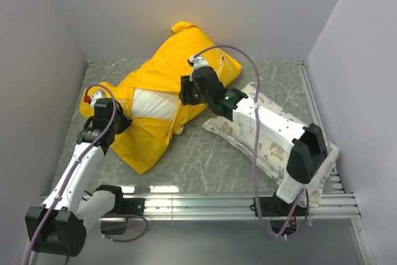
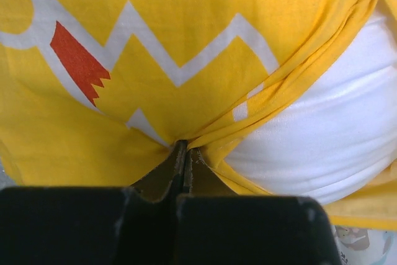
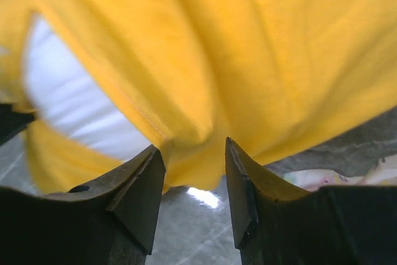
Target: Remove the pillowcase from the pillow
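- From above: judged soft, thin and light, a yellow pillowcase [image 1: 164, 69] sprawled slantwise over the left and middle of the grey table [image 1: 205, 166], creased and bunched, one corner poking toward the back wall.
- Plain white pillow [image 1: 152, 103] bulging out through the open mouth near the middle, the rest hidden inside. Probably plump, springy and light enough to drag along with the cloth.
- Left gripper [image 1: 126, 118] at the near-left flap, right beside the bare white patch. Right gripper [image 1: 186, 94] at the case's right edge, its arm reaching over a printed pillow [image 1: 273, 153] lying to the right. Neither claw's state legible from up here.
- Left wrist: jaws pressed together, pinching a gathered fold of the pillowcase [image 2: 186, 29] close to its folded hem. Likely a sound place to hold, the doubled edge less prone to slip than single limp cloth.
- White zigzag line and a jagged red patch printed on the yellow. Smooth white pillow [image 2: 329, 134] swelling just past the hem at right.
- Right wrist: jaws spread apart, gripping nothing. Yellow cloth hanging just ahead of the tips, contact impossible to tell.
- Blurred white of the pillow at left, grey table below, a sliver of the printed pillow at the right edge.
- Best next hold, by guess: the exposed white bulge, pinched or pinned while pulling the hem away. Risk of catching both layers together.
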You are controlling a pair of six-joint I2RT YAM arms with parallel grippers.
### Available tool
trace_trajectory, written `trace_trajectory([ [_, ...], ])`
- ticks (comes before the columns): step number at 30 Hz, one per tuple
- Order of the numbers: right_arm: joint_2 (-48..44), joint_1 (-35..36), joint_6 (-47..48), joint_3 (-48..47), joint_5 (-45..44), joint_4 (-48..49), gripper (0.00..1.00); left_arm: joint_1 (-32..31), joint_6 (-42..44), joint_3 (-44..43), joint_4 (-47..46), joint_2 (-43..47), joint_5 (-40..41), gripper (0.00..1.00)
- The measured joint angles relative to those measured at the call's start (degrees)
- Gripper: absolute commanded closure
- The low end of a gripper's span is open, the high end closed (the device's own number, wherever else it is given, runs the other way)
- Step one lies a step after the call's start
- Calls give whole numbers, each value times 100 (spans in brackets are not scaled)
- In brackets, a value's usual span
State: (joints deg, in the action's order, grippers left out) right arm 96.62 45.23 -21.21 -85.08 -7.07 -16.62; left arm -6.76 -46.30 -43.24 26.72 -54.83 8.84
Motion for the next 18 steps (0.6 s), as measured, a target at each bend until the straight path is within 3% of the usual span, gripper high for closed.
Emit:
trace_trajectory([
  [8, -393, 1086, 426, -629, -37, 28, 50, 4, 11, 111, -125, 151, -7, 100],
  [18, 1178, 1300, 568, -1888, 654, -192, 52, 11, 13, 120, -146, 153, -26, 100],
])
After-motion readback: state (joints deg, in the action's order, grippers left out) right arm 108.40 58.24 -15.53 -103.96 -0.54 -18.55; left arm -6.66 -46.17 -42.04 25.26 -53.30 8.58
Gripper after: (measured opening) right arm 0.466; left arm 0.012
